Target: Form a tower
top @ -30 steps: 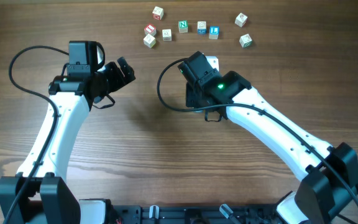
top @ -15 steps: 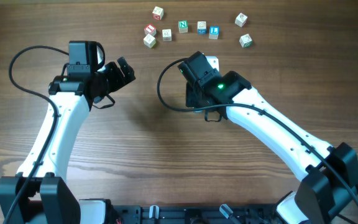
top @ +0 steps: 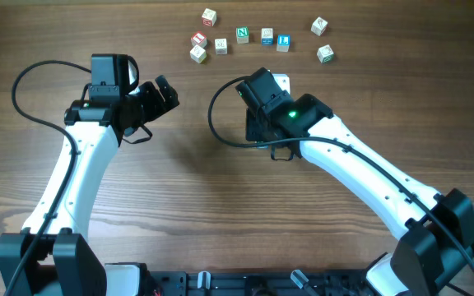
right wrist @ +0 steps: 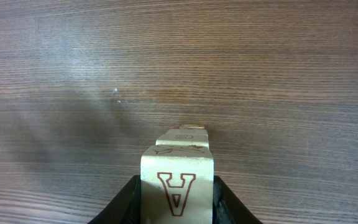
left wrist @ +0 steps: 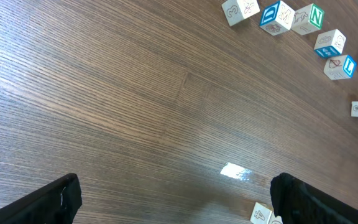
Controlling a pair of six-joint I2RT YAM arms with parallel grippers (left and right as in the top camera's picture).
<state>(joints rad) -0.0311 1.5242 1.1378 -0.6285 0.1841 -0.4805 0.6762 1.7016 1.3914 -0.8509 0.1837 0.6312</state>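
Note:
The tower [right wrist: 181, 138] rises as a narrow column of pale letter cubes in the right wrist view. Its top cube [right wrist: 178, 186] shows a red "A". My right gripper [right wrist: 178, 198] is shut on that A cube, one black finger tight against each side. From overhead the right gripper [top: 267, 92] covers most of the tower [top: 281, 82]; only a pale corner shows. My left gripper [top: 165, 94] hangs open over bare wood to the left, and in the left wrist view it [left wrist: 176, 202] holds nothing.
Several loose letter cubes lie in a scattered row at the table's far side, from one cube [top: 197, 54] on the left to another [top: 326, 54] on the right. A pale cube marked "4" [left wrist: 261, 214] sits beside my left gripper's right finger.

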